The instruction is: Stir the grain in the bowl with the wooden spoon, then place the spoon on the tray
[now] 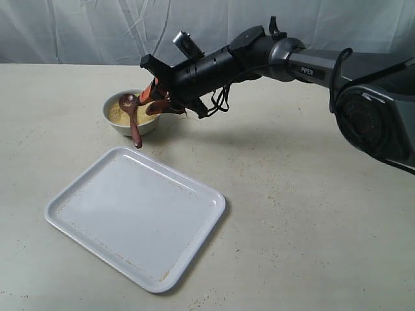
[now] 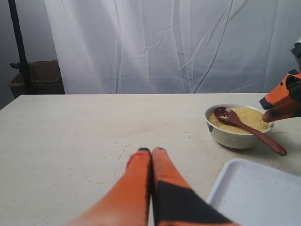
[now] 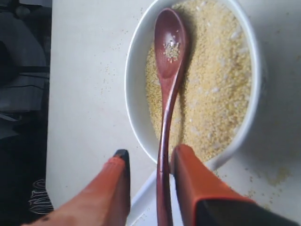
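One beige table [image 1: 305,227], white tray [image 1: 130,214], white curtain [image 1: 84,29] behind

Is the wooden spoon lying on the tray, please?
No, the wooden spoon rests in the bowl of grain, its handle jutting over the rim.

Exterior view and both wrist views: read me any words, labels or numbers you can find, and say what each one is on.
"PIPER": white letters on the dark link of the right arm, exterior view.
No other text can be read. The bowl, wooden spoon and tray show no print in any view.
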Motion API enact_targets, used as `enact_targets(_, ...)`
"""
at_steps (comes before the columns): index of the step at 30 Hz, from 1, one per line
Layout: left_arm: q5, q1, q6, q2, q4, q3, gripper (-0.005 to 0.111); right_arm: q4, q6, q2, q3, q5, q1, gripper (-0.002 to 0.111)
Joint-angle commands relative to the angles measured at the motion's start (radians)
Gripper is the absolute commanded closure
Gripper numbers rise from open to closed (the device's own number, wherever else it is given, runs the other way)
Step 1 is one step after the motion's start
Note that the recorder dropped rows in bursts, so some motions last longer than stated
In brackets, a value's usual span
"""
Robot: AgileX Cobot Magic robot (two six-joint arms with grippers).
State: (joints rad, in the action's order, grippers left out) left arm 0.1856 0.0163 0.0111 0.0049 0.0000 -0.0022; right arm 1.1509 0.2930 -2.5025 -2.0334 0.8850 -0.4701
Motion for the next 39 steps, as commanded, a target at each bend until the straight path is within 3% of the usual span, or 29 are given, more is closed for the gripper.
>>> enact_targets(1,-0.004,0.006,0.000,-0.005,0.000,0.002,0.107,-0.102,-0.031,0.055,-0.006,-0.009,0.009,0.076)
enact_targets(6,-0.004,0.006,0.000,-0.005,0.000,0.002,0.107,-0.195,-0.034,0.106,-0.006,0.029,0.020,0.078)
enact_targets(11,-0.004,0.006,0.000,-0.005,0.000,0.002,0.107,-0.312,-0.043,0.156,-0.006,0.117,0.022,0.109)
enact_targets(18,-0.004,0.006,0.000,-0.005,0.000,0.002,0.107,-0.431,-0.113,0.201,-0.006,0.214,0.020,0.109)
enact_targets(21,-0.004,0.006,0.000,-0.005,0.000,0.002,0.107,-0.568,-0.186,0.217,-0.002,0.221,-0.008,0.109)
enact_targets(25,-0.004,0.006,0.000,-0.005,0.000,0.002,0.107,-0.866,-0.341,0.268,-0.002,0.126,-0.100,0.109)
enact_targets(28,-0.004,0.006,0.000,-0.005,0.000,0.002,0.107,-0.961,-0.397,0.296,-0.002,0.045,-0.179,0.109)
enact_targets(39,-0.004,0.006,0.000,-0.005,0.000,0.002,0.107,-1.037,-0.477,0.199,-0.002,-0.092,-0.363,0.109)
